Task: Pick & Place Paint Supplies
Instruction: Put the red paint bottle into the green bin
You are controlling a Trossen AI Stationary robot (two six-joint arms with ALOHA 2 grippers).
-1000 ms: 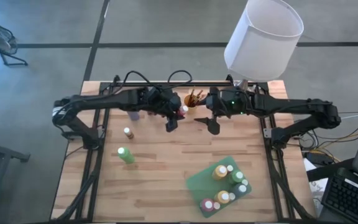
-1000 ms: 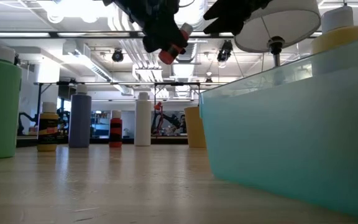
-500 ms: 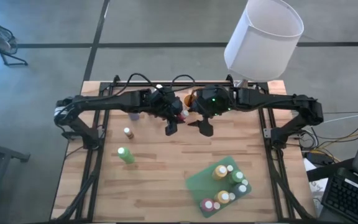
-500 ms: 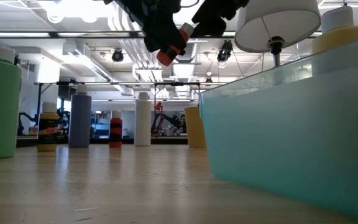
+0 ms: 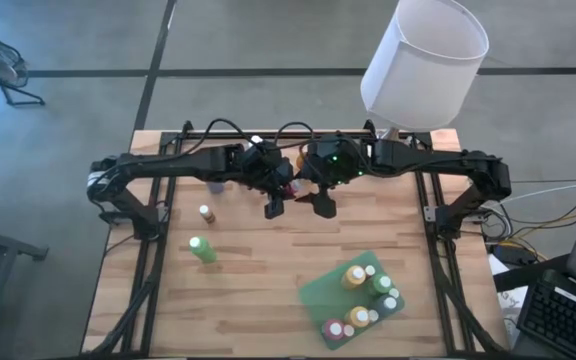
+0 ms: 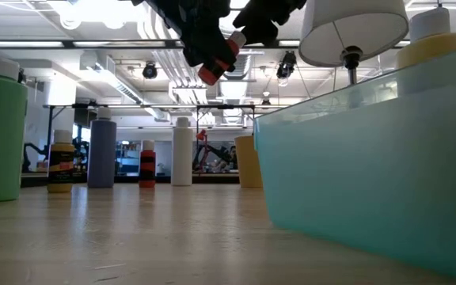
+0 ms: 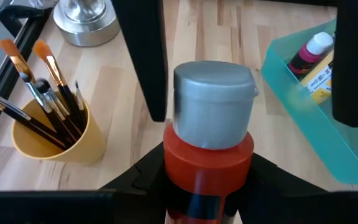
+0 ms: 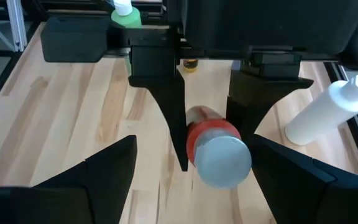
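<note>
High view: left claw (image 5: 277,199) and right claw (image 5: 320,200) met over the rear middle of the wooden surface (image 5: 258,290), tips close together, well above the boards. Left claw clenched on a red paint bottle (image 7: 207,155) with a grey cap, held aloft between its two dark fingers (image 7: 143,177); same bottle seen in the low view (image 6: 216,62) hanging tilted, cap uppermost toward the right claw. Right claw spread wide, its fingers (image 8: 114,168) flanking the bottle's grey cap (image 8: 224,163) without closing on it; contact cannot be judged. Left wrist view: yellow cup (image 7: 58,140) of dark-handled brushes (image 7: 39,102) standing beside the silver lamp base (image 7: 86,22), and a corner of the translucent green tray (image 7: 303,106) with bottles inside. Tray (image 5: 318,290) at the front right of the surface, holding several white-capped bottles (image 5: 356,277). Elsewhere on the left half: a green bottle (image 5: 202,249), a small brown bottle (image 5: 206,214), and a purple bottle (image 5: 215,186) partly under the left arm. White bottle (image 8: 328,112) standing upright near the far edge in the right wrist view. White lamp shade (image 5: 424,62) overhanging the back right corner.
</note>
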